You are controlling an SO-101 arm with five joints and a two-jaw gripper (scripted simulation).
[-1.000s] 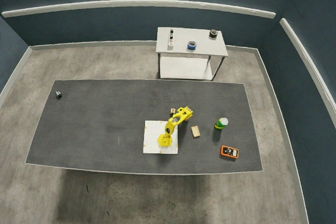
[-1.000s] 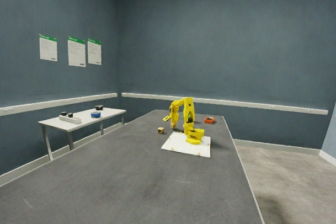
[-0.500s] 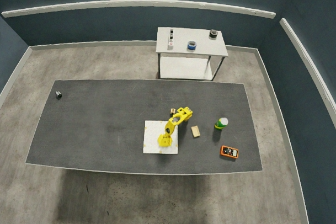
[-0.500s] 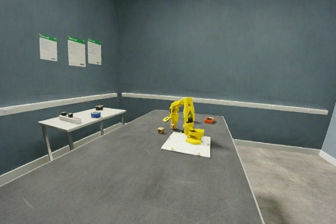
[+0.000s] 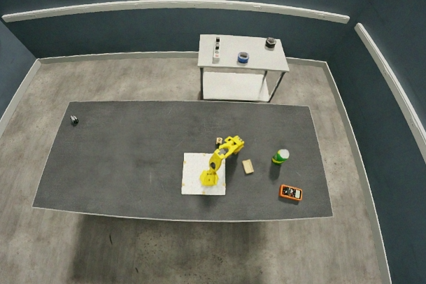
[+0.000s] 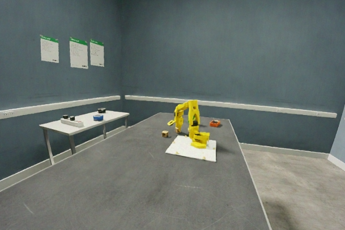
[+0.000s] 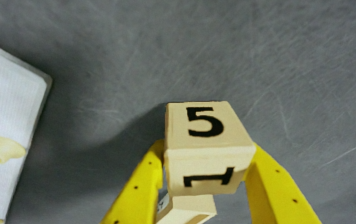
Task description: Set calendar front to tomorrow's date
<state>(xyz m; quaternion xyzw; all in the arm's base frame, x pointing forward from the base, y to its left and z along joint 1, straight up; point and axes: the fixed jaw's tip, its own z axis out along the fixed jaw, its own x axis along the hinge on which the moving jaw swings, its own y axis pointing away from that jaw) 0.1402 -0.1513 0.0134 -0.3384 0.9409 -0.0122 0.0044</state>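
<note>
The gripper [image 7: 206, 167] pinches 1 cube [image 7: 207, 147] above the dark-grey tabletop [image 5: 126, 157] [image 6: 124, 181] [image 7: 125, 50], blue-grey walls [image 5: 154, 33] [image 6: 229, 51] around.

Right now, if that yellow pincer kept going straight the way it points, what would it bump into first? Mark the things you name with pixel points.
Probably the dark grey tabletop [image 5: 126, 157] [image 6: 116, 170] [image 7: 275, 60]: the yellow pincer [image 5: 236, 152] [image 6: 177, 129] [image 7: 207, 150] points down, so the pale wooden number cube [image 6: 177, 130] [image 7: 207, 125] it holds would likely touch first. The remaining gap is hard to judge.

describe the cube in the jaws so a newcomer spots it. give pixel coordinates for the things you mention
Find the yellow arm [image 5: 215, 164] [image 6: 194, 113] on the dark table. The cube [image 7: 207, 127] is pinched in its jaws, showing a black 5 and a sideways 1. The other cube [image 5: 219, 140] [image 6: 165, 134] sits loose on the tabletop.
</note>
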